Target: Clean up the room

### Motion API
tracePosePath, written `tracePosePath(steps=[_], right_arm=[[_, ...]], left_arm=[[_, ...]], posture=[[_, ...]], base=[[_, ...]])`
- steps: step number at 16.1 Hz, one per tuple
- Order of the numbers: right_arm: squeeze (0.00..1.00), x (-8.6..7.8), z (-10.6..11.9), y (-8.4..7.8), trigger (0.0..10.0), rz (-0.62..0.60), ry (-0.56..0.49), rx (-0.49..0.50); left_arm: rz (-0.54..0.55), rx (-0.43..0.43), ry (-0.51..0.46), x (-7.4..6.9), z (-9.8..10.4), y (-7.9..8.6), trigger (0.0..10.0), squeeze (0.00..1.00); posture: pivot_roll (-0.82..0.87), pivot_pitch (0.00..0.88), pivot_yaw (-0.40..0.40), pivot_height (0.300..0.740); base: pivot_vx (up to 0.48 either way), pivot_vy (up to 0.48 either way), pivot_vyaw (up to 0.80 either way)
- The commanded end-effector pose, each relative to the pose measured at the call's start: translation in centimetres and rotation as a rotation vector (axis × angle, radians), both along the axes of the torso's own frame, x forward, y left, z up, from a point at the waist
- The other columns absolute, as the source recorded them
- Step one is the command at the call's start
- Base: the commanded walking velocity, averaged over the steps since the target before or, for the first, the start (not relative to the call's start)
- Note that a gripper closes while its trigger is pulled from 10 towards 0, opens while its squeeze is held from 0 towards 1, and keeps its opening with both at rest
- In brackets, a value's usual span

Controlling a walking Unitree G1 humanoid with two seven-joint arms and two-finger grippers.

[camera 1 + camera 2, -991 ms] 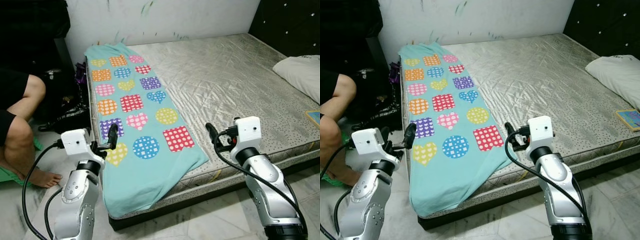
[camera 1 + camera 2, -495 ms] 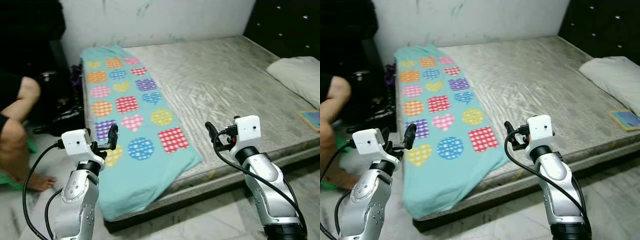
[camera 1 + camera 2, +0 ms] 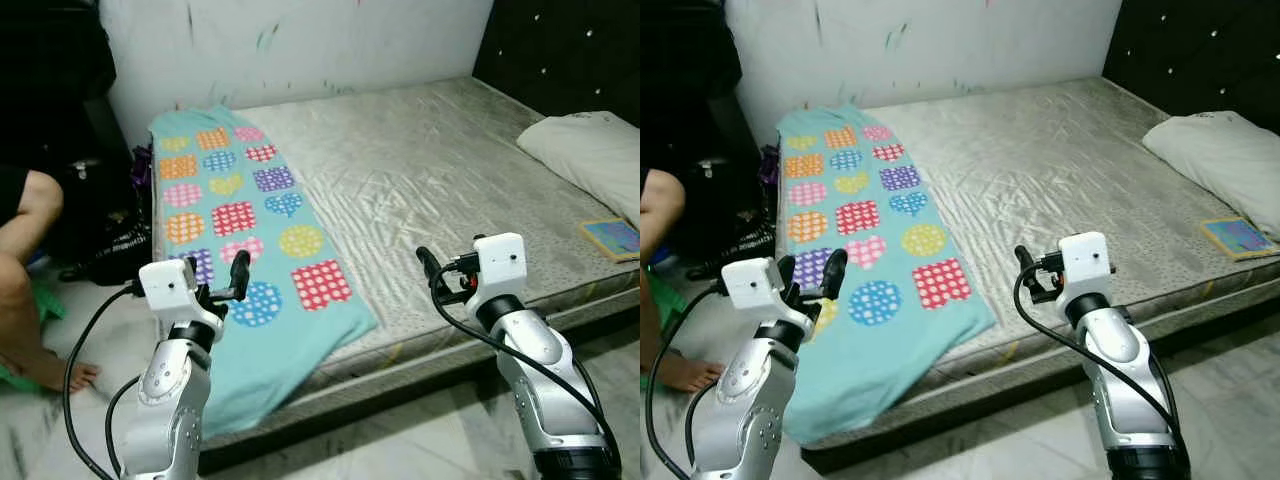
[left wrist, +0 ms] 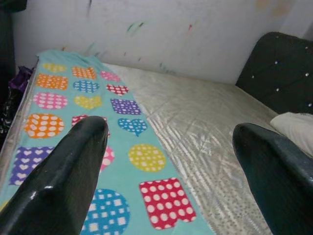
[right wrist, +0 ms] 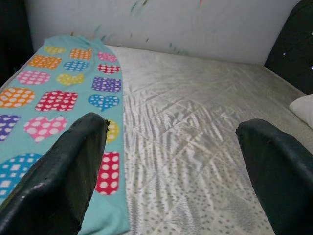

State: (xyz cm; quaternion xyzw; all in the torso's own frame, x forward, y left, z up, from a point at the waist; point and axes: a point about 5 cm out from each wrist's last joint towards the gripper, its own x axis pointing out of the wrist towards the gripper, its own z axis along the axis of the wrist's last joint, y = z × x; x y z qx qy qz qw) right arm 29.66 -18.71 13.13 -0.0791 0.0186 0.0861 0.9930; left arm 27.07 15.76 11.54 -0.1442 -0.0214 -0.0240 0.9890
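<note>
A teal blanket printed with coloured hearts, circles and squares lies along the left side of a silver-grey mattress. Its near end hangs over the front edge of the bed. My left gripper is held up in front of the blanket's near end, open and holding nothing. My right gripper hovers before the bed's front edge, right of the blanket, also open and holding nothing. In the left wrist view the left gripper points along the blanket. In the right wrist view the right gripper looks over the bare mattress.
A white pillow lies at the bed's right, with a small blue book near the front right edge. A black headboard stands behind the pillow. A person's bare leg and dark bags are left of the bed. Marble floor lies below me.
The whole picture has shifted as the camera moved; the bed and blanket now sit further left and lower. Both grippers keep the same raised, open pose.
</note>
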Motion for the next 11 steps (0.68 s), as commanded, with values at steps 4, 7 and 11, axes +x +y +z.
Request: tracePosePath(steps=[4,7,11], right_arm=[[0.0,0.09,0.27,0.25,10.0,0.008,-0.014,-0.007],[0.0,0.15,0.27,0.25,10.0,0.008,-0.016,-0.009],[0.0,0.22,0.24,0.34,10.0,0.014,-0.016,-0.01]], left_arm=[[-0.035,-0.02,-0.048,-0.16,0.5,-0.02,10.0,0.0],[-0.038,-0.02,-0.052,-0.16,0.56,-0.08,10.0,0.0],[-0.049,-0.021,-0.061,-0.22,0.65,-0.19,10.0,0.0]], posture=[[-0.13,0.022,-0.005,0.74],[-0.13,0.02,-0.005,0.74],[-0.13,0.021,-0.005,0.74]], base=[[0.0,0.0,0.0],[0.0,0.0,0.0],[0.0,0.0,0.0]])
